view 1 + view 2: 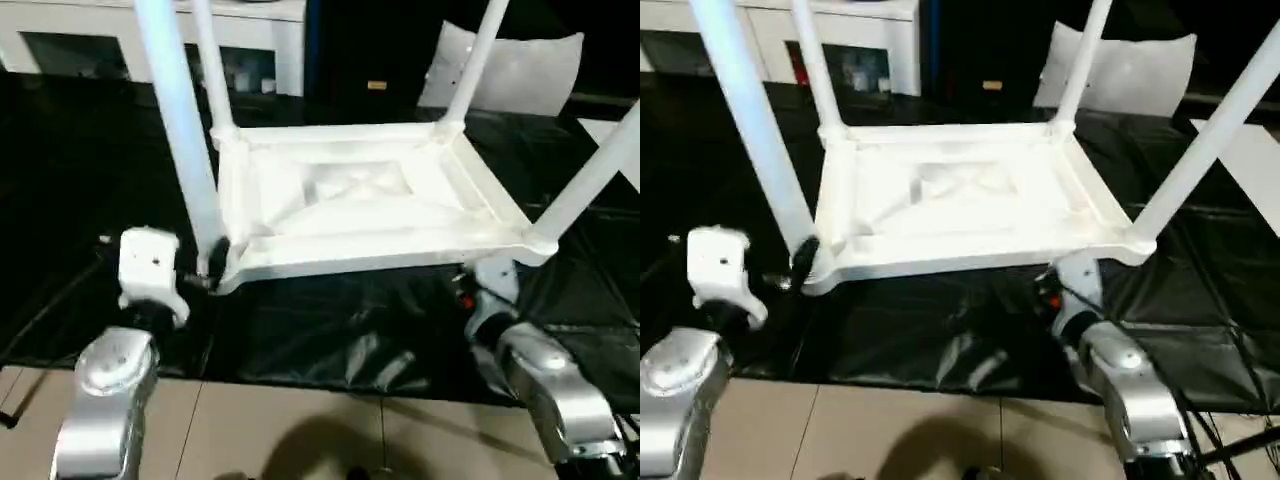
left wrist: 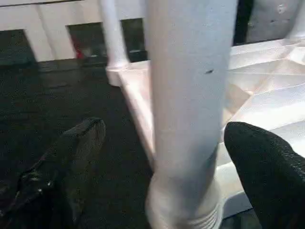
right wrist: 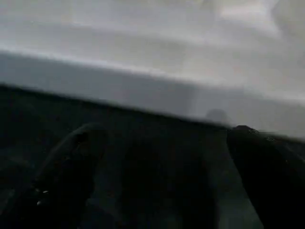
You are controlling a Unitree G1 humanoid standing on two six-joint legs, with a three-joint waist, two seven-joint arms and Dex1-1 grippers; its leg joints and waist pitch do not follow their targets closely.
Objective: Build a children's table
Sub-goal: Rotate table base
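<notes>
Lying upside down on the black plastic sheet point(image 1: 330, 350): the all-white plastic children's table point(image 1: 350, 195), ribbed underside up, four long round tapered white legs standing up from the corner sockets. Near-left leg point(image 1: 185, 140) is the one closest to the left gripper point(image 2: 164, 157); near-right leg point(image 1: 590, 180) leans outward over the right side.

Left gripper sits at the near-left corner, jaws wide open either side of that leg just above its socket. One black finger point(image 2: 71, 157) stands clear of the leg; whether the other point(image 2: 267, 167) touches it, cannot tell. Nothing gripped.

Right gripper point(image 3: 162, 181) is low at the table's near edge beside the near-right corner, jaws spread wide, holding nothing; the white rim point(image 3: 143, 90) runs across just ahead of them.

Behind: white cabinet with shelves point(image 1: 250, 40) at far left, crinkled clear plastic bag point(image 1: 520, 70) at far right. Light tiled floor point(image 1: 300, 430) in front of the sheet.

No readable writing, brand or label on anything.
</notes>
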